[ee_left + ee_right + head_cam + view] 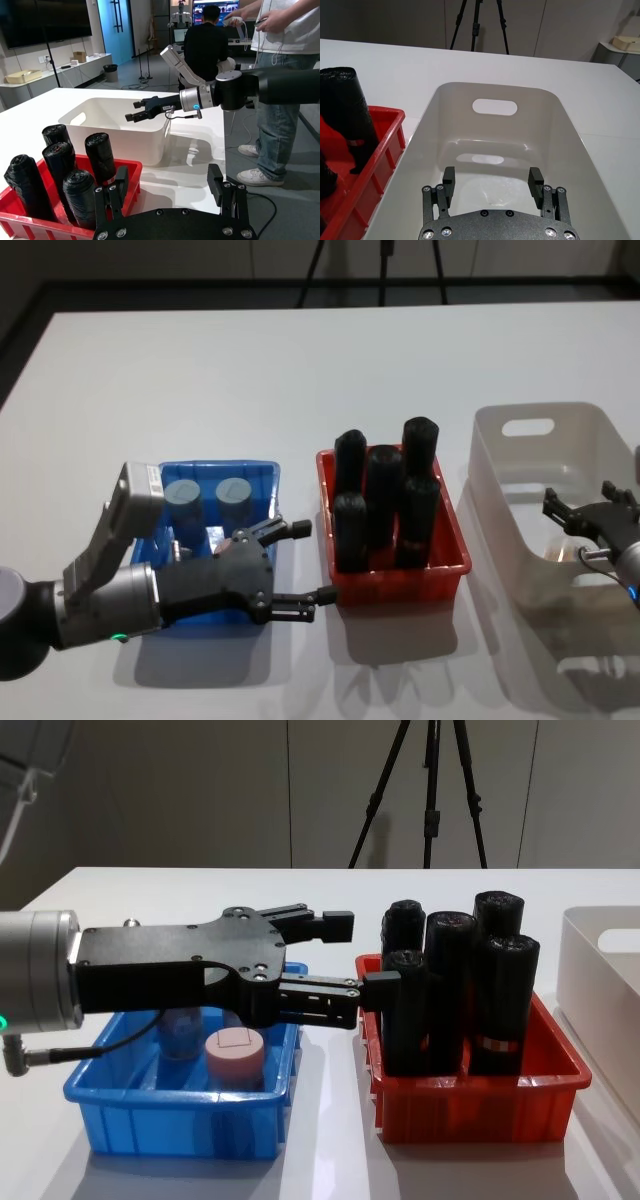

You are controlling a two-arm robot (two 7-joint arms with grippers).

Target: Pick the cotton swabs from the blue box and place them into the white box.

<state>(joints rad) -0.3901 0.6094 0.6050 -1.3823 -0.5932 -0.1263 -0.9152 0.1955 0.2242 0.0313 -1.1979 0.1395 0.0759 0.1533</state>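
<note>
Before me on the white table point(300, 370) sits a red tray point(400, 588), five black rolls point(383, 490) standing upright and close together inside it; a black tripod point(430, 800) stands beyond the table's far edge

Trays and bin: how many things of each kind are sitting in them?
Black rolls in the red tray: 5
Grey-blue swab tubs in the blue box: 2
Pink swab tub in the blue box: 1
Things in the white box, under the right gripper: 0
Total: 8 in sight; the open left gripper hides part of the blue box.
</note>
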